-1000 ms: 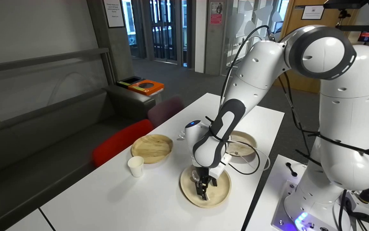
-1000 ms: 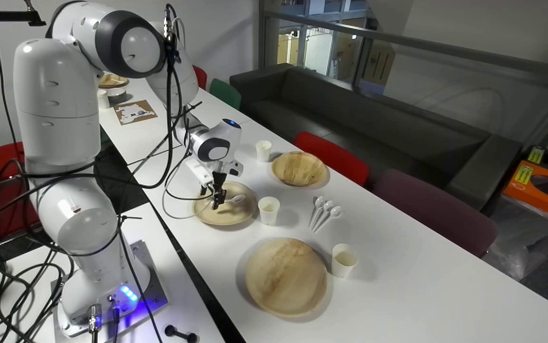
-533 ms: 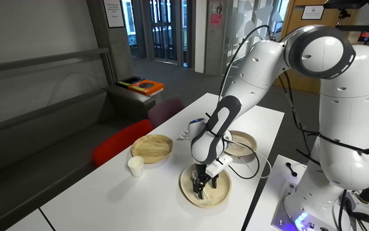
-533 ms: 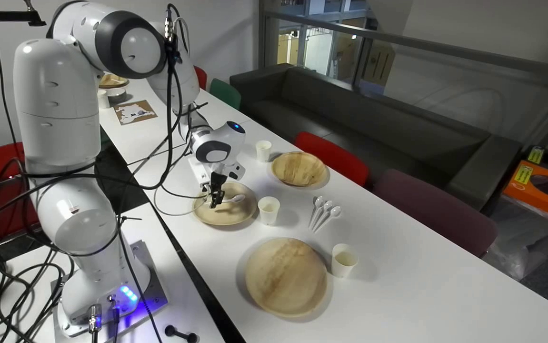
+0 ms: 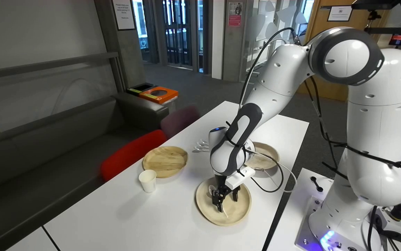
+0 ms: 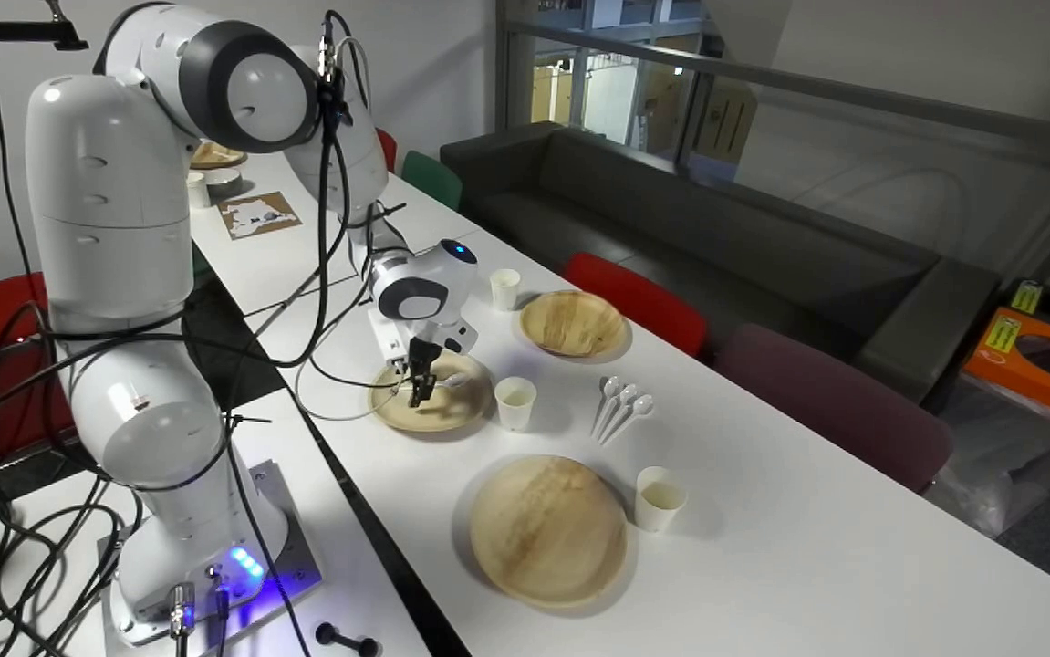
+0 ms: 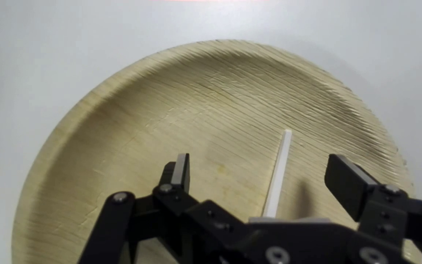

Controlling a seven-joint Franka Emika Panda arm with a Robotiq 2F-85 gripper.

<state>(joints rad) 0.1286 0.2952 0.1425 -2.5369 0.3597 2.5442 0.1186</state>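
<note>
My gripper [image 7: 264, 170] is open and empty, low over a round palm-leaf plate. It also shows in both exterior views [image 5: 227, 205] [image 6: 412, 388]. A white plastic spoon lies on the plate [image 7: 218, 46]. In the wrist view its handle [image 7: 278, 176] runs between my two fingers, touching neither, closer to the right finger. Its bowl end is hidden there behind the gripper's body. In the exterior views the bowl [image 6: 454, 380] shows beside my fingers [image 5: 212, 190]. The plate also shows in both exterior views [image 5: 235, 217] [image 6: 433, 422].
A white cup [image 6: 515, 404] stands close beside this plate. Further cups [image 6: 660, 499] [image 6: 505, 290], a large round plate [image 6: 549, 532], a wooden plate [image 6: 572, 324] and several white spoons [image 6: 623, 411] are on the white table. Cables [image 5: 273, 174] hang from the arm.
My gripper and wrist have shifted slightly over the plate and turned a little, with the wrist moving right in both exterior views. The gripper stays open. The spoon and plate look unmoved.
</note>
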